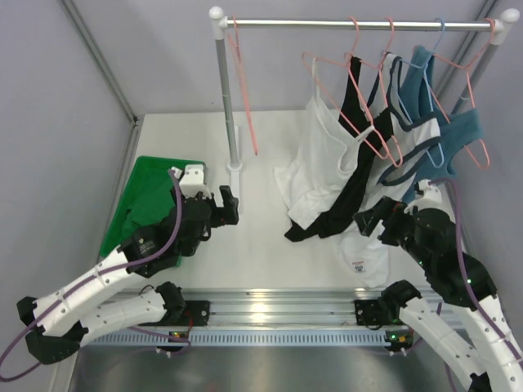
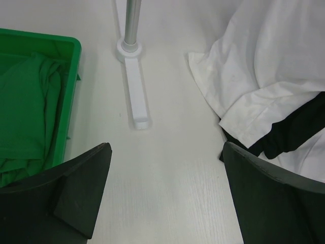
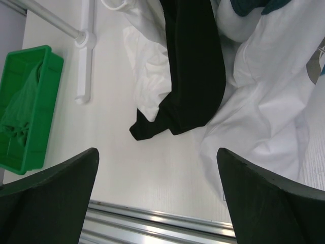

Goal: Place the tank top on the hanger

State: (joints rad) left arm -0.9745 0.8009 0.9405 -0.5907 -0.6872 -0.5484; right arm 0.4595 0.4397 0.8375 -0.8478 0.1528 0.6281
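The bright green tank top point(image 2: 25, 112) lies crumpled inside a green plastic tray point(image 2: 71, 46) at the left; it also shows in the right wrist view point(image 3: 20, 112). An empty salmon-pink hanger point(image 1: 243, 90) hangs from the rail beside the left post. My left gripper point(image 1: 231, 204) is open and empty over bare table just right of the tray; its jaws point(image 2: 167, 193) stand wide apart. My right gripper point(image 1: 372, 220) is open and empty near the hems of the hanging garments; in the right wrist view point(image 3: 157, 198) it is above the table's front edge.
A clothes rail point(image 1: 359, 24) on a post point(image 1: 226, 106) with a white foot point(image 2: 134, 91) carries several pink hangers and one blue hanger with white point(image 1: 319, 163), black point(image 1: 359, 155) and teal point(image 1: 458, 131) tops. Their hems drape onto the table. A metal rail point(image 1: 270, 314) runs along the front.
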